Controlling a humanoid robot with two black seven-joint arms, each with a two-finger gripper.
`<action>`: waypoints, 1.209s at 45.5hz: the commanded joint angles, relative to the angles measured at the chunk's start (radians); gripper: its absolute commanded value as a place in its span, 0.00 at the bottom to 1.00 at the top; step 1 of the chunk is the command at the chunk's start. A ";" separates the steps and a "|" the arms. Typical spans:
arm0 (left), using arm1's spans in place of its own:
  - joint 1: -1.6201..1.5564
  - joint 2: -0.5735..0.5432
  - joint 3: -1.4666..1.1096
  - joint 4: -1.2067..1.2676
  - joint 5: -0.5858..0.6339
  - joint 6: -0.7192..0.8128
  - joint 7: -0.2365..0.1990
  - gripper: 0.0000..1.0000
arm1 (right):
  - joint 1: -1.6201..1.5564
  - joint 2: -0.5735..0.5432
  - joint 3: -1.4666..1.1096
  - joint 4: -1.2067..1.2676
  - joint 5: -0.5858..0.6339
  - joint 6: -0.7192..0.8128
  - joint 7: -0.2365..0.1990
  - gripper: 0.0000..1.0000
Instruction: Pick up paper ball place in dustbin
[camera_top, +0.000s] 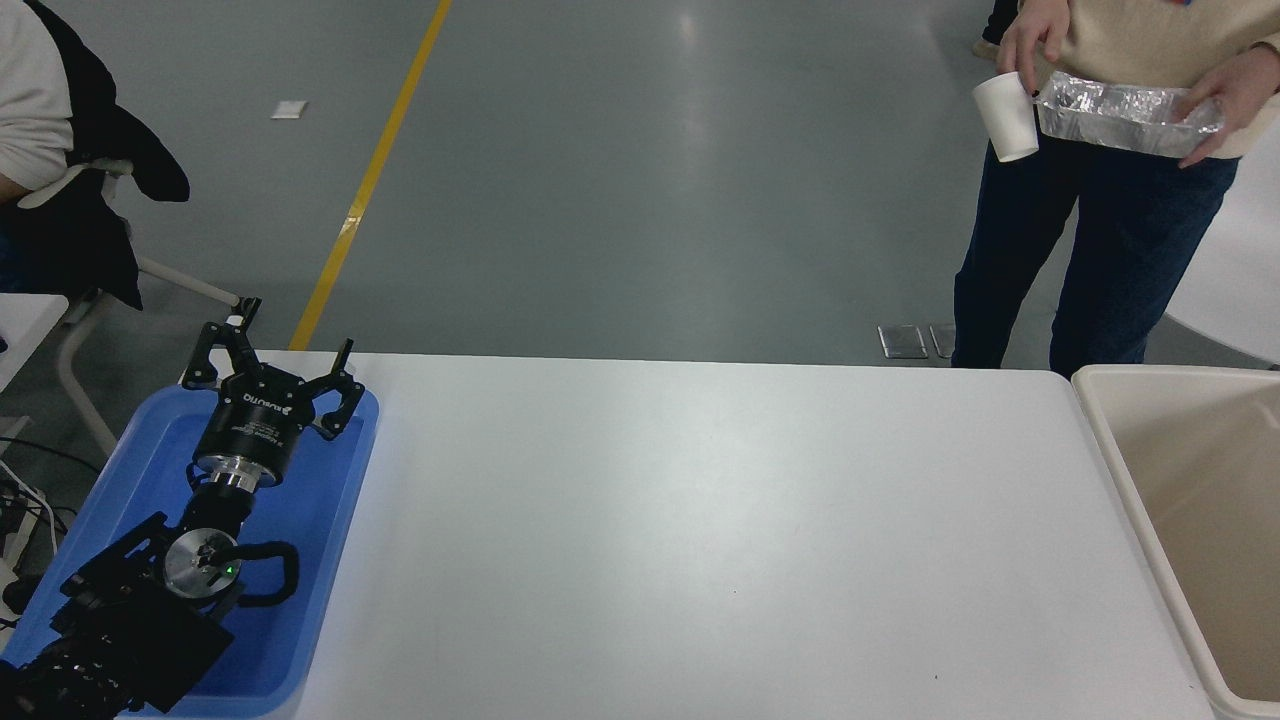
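- Your left gripper (272, 372) sits parked at the lower left, its fingers spread apart with nothing between them, poised over the far end of the blue tray (300, 560).
- Your right gripper is out of the picture, so you get no read on its fingers.
- You cannot see the paper ball anywhere in this view; whether it lies inside the bin is hidden from you.
- The dustbin (1110, 440) stands at the table's right end, its cream rim just beside the white table (720, 540), and the part of its inner wall you can see is bare.
- Beyond the far right corner a person stands, one hand (1025, 35) holding a white paper cup (1006, 116), the other hand (1225, 95) under a silver foil tray (1125, 112).
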 joint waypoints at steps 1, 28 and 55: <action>0.000 0.000 0.000 0.000 0.000 0.000 0.000 1.00 | -0.433 0.228 0.181 -0.385 0.011 -0.044 0.000 0.00; 0.001 0.000 0.000 0.000 0.000 0.000 0.000 1.00 | -0.634 0.407 0.224 -0.376 0.015 -0.759 0.003 0.00; 0.000 0.000 0.000 0.000 0.000 0.000 0.000 1.00 | -0.631 0.528 0.211 -0.387 -0.002 -0.948 0.004 0.39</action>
